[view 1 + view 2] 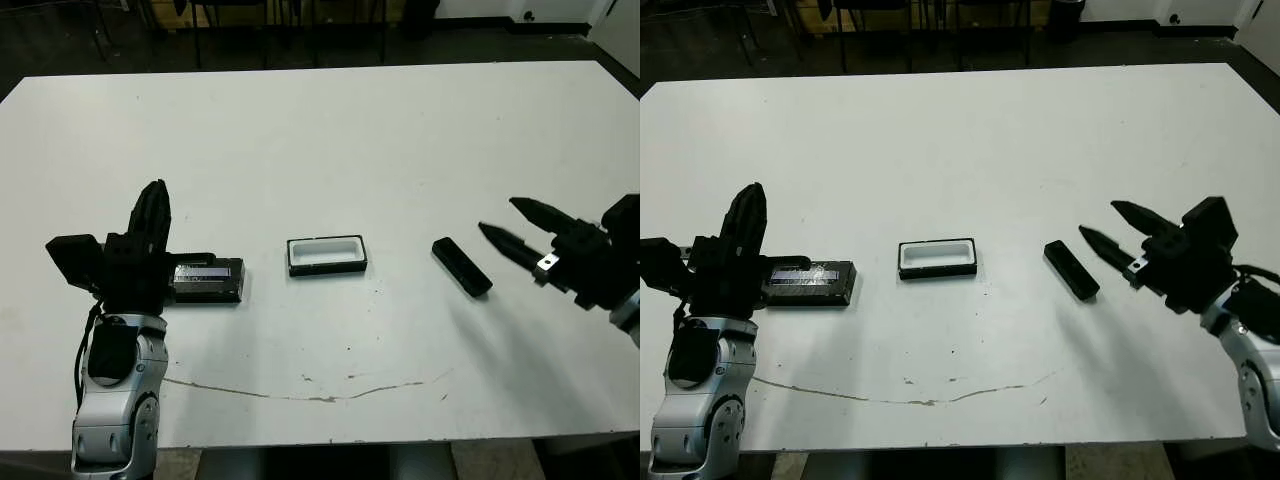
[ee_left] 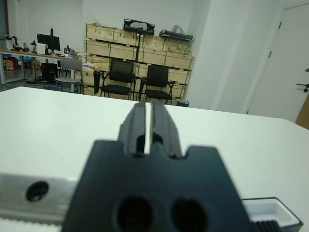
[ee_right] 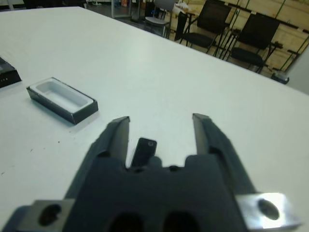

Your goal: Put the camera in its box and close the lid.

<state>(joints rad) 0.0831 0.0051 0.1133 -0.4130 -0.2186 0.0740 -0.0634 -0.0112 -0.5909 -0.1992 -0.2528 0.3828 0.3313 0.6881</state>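
Observation:
The camera [image 1: 461,266], a slim black bar, lies flat on the table to the right of the box [image 1: 326,254], a shallow black-rimmed tray with white lining that sits uncovered mid-table. The lid [image 1: 207,279], a black slab with a silvery strip, rests left of the box. My right gripper [image 1: 508,228] is open, its fingertips just right of the camera and pointing at it; the right wrist view shows the camera [image 3: 144,151] between the spread fingers. My left gripper [image 1: 153,203] is shut and empty, raised and pointing forward, about level, beside the lid's left end.
The white table [image 1: 330,140] stretches wide behind the objects. A thin crack line [image 1: 320,392] runs along the near part of the table. Chairs and wooden crates stand beyond the far edge.

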